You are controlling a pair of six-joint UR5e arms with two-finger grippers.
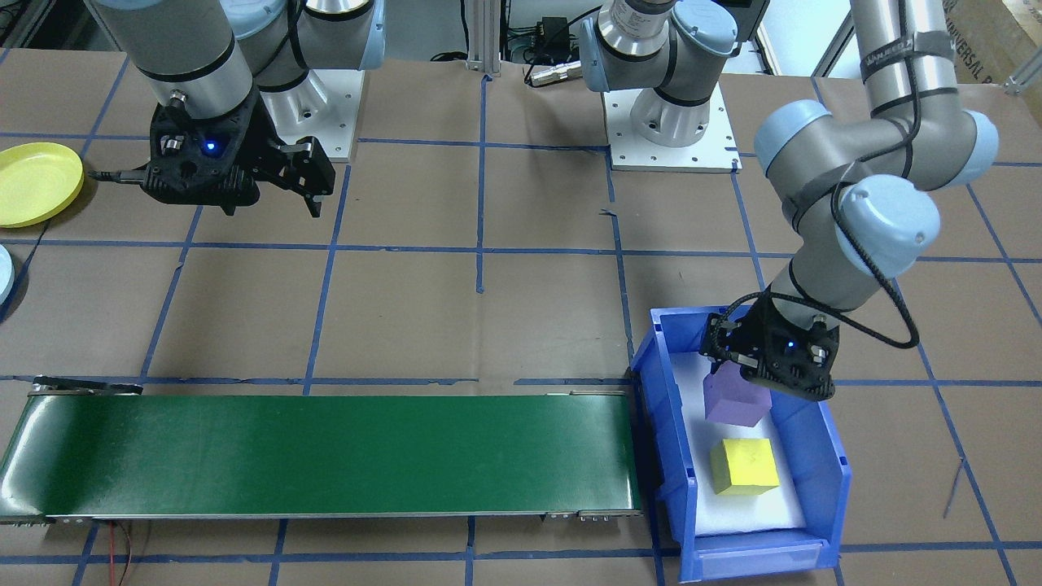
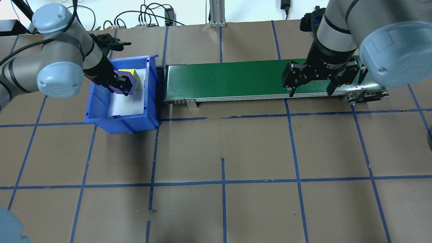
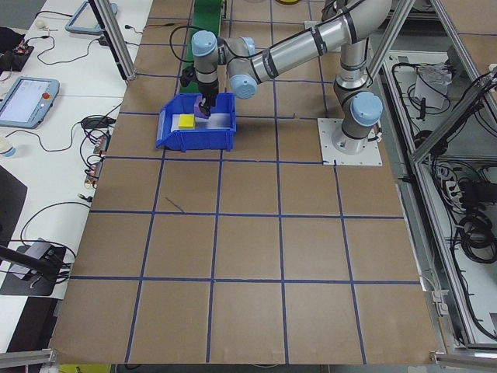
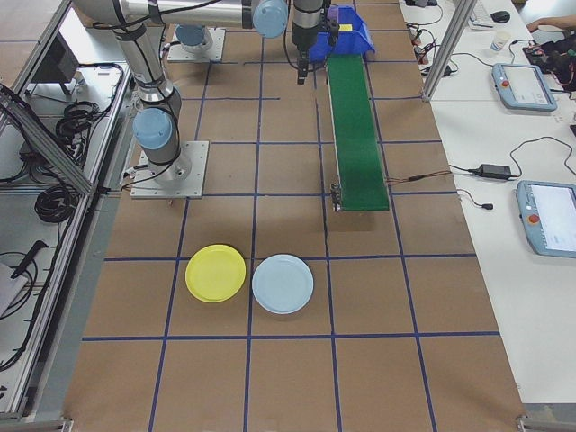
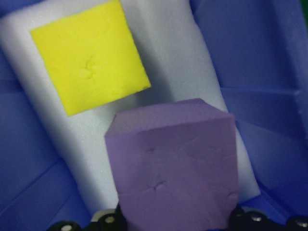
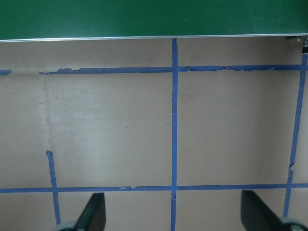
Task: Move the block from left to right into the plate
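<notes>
Purple block (image 1: pixel 737 399) pinched by my left gripper (image 1: pixel 753 376), just above the bin (image 1: pixel 822 456) floor beside the yellow block (image 1: pixel 744 465) | right gripper (image 2: pixel 310 88) spread near belt (image 1: pixel 326 454) | I'd lift straight, clearing bin walls, then set it on the belt's near end.

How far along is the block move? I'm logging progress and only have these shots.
Early. Nothing is delivered: the yellow plate holds no block. In hand: the left gripper grips the purple block inside the blue bin. Left: carry it across to the plate; the yellow block remains in the bin. The right gripper hangs open, empty.
</notes>
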